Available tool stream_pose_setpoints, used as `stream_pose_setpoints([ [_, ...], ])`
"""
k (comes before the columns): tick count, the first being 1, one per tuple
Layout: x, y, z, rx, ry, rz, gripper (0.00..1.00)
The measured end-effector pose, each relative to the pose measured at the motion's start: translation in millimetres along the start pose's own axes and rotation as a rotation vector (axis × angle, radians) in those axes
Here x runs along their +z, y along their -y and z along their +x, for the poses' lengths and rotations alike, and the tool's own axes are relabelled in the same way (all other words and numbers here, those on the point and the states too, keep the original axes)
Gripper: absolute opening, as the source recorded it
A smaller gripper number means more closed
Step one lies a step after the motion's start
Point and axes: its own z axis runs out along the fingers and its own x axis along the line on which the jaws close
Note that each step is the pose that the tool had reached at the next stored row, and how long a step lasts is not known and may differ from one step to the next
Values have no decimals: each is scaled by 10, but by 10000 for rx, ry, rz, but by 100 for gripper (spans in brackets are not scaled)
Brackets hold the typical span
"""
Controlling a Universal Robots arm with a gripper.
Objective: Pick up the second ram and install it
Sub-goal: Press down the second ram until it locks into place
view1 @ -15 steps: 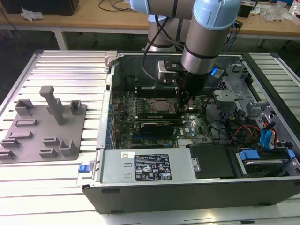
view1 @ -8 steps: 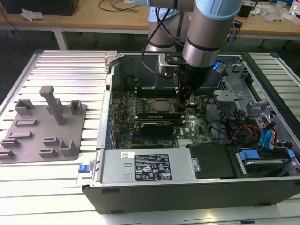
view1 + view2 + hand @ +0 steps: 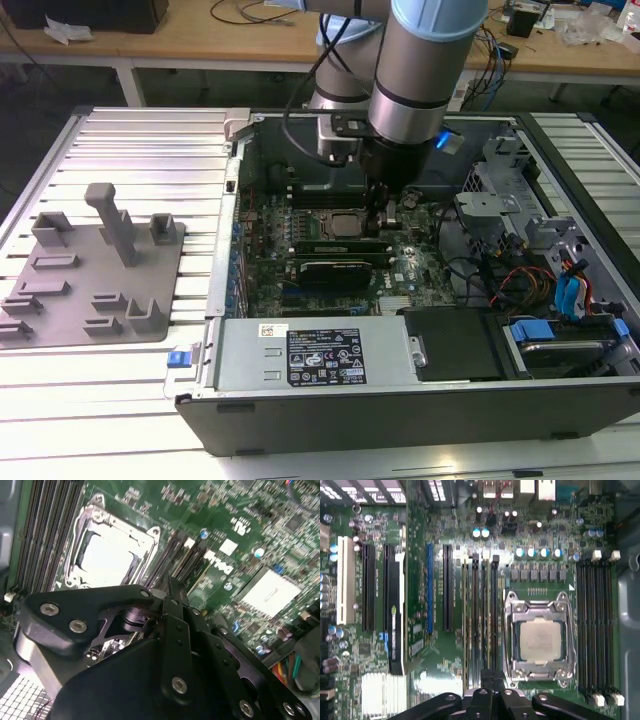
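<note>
My gripper (image 3: 383, 212) is down inside the open computer case, over the bank of memory slots (image 3: 480, 615) next to the CPU socket (image 3: 540, 637). Its two fingertips (image 3: 492, 679) are pressed together, and I see nothing between them. In both wrist views they sit over the end of the slots. A long thin stick, which I take for the second ram (image 3: 340, 243), stands edge-up in a slot just below the socket in the exterior view. From above, thin green edges (image 3: 486, 625) show between the black slots. Whether it is fully seated I cannot tell.
The dark green motherboard (image 3: 420, 645) has a second slot bank (image 3: 597, 630) beyond the socket and a black card (image 3: 335, 268). Drive cages and cables (image 3: 540, 270) crowd the exterior view's right. A grey holder tray (image 3: 100, 270) sits outside the case at the left.
</note>
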Motion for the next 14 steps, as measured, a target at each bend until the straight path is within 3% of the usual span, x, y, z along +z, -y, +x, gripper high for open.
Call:
stream_pose_setpoints([
  [4,7,-186,1,0,0,1,8],
  [8,12,-286,3,-1,2,2,8],
  [10,16,-386,4,-1,3,3,8],
  [14,21,-508,5,-1,3,3,8],
])
